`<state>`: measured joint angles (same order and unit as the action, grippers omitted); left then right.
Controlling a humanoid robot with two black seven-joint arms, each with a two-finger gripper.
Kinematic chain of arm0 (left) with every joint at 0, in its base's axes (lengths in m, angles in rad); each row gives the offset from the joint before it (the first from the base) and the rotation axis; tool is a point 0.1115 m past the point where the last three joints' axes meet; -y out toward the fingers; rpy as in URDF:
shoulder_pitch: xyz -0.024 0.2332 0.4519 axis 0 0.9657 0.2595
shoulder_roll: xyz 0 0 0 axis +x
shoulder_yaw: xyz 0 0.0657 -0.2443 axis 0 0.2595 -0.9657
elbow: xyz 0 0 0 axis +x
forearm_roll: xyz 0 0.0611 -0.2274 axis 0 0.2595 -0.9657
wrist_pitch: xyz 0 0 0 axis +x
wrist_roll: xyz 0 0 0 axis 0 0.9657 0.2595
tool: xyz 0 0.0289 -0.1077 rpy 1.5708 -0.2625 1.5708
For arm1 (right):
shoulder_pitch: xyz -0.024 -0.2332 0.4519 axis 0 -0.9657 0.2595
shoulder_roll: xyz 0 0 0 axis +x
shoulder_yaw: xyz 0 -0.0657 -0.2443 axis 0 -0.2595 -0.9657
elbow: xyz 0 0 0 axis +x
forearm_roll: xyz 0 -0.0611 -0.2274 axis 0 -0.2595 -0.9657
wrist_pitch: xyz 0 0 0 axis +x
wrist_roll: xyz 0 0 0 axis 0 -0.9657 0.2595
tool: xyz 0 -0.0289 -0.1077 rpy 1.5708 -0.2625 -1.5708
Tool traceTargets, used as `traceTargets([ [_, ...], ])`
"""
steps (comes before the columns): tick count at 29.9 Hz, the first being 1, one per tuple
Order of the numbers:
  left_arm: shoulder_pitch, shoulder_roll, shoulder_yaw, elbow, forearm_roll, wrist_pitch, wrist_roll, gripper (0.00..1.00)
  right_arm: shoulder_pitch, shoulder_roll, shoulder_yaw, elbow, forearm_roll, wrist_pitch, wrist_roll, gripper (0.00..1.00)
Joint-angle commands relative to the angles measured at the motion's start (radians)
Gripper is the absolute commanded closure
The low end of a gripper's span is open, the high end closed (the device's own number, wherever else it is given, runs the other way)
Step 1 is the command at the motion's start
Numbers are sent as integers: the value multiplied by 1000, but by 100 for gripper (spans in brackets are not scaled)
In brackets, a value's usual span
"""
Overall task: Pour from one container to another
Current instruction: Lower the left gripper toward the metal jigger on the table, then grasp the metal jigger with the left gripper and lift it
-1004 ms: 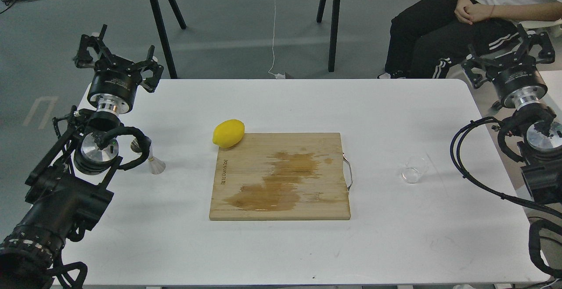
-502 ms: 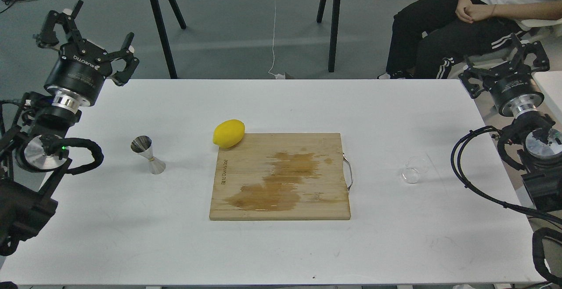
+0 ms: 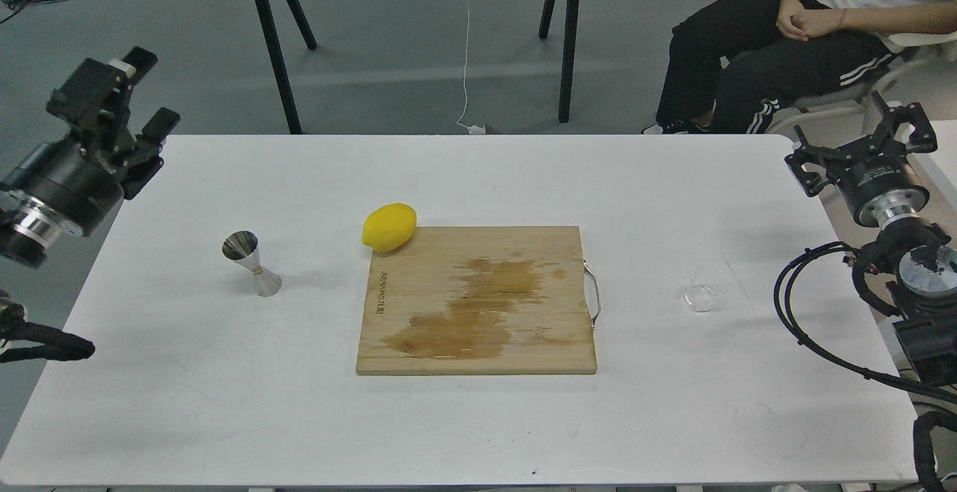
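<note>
pouring has not begun: glass cup (image 3: pixel 706 288) sits right of the cutting board (image 3: pixel 478 301), steel jigger (image 3: pixel 252 263) left of it, both untouched, right end effector (image 3: pixel 860 146) spread open and empty, left end effector (image 3: pixel 119 114) state unclear.

Bare table (image 3: pixel 187 402) around jigger (image 3: pixel 251 264), cutting board (image 3: pixel 478 299) and lemon (image 3: pixel 389 227) between it and glass cup (image 3: pixel 706 288)

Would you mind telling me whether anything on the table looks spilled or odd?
Yes: the wooden cutting board carries a large dark wet-looking stain across its middle, as if liquid spilled there. The glass cup and jigger stand upright.
</note>
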<state>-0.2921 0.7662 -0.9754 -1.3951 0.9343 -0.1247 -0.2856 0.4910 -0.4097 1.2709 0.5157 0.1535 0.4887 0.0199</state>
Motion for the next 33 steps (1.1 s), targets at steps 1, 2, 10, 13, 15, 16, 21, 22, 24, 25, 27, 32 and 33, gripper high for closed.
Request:
traceTargets([
  [1, 106, 24, 14, -139, 280, 115, 5, 3, -9, -1, 5, -3, 0, 0, 0, 0],
  [2, 129, 22, 18, -149, 373, 134, 5, 3, -12, -1, 5, -3, 0, 0, 0, 0],
  [10, 255, 7, 107, -84, 1052, 351, 6, 11, -28, -6, 7, -10, 0, 0, 2, 0],
  [13, 248, -59, 164, 48, 1234, 402, 10, 11, -29, -6, 5, -10, 0, 0, 6, 0],
  [15, 240, -106, 164, 154, 1247, 413, 8, 11, -29, -6, 5, -10, 0, 0, 6, 0],
  [16, 229, -132, 164, 206, 1247, 421, 8, 11, -31, -6, 5, -10, 0, 0, 6, 0],
  [21, 140, -258, 179, 411, 1247, 425, 10, 11, -34, -6, 7, -10, -2, 0, 6, 0],
  [22, 124, -277, 179, 442, 1247, 425, 10, 11, -34, -8, 7, -10, -2, 0, 6, 0],
  [24, 94, -303, 179, 494, 1247, 425, 10, 11, -40, -14, 5, -10, 0, 0, 6, 0],
  [25, 79, -320, 179, 525, 1247, 425, 10, 11, -40, -15, 5, -10, -2, 0, 6, 0],
  [27, 42, -356, 179, 582, 1247, 425, 10, 11, -43, -17, 5, -10, -2, 0, 6, 0],
  [32, -18, -418, 179, 711, 1247, 425, 10, 13, -43, -17, 5, -10, -2, 0, 6, 0],
  [33, -31, -433, 179, 744, 1247, 428, 8, 14, -43, -17, 5, -10, -2, 0, 6, 0],
])
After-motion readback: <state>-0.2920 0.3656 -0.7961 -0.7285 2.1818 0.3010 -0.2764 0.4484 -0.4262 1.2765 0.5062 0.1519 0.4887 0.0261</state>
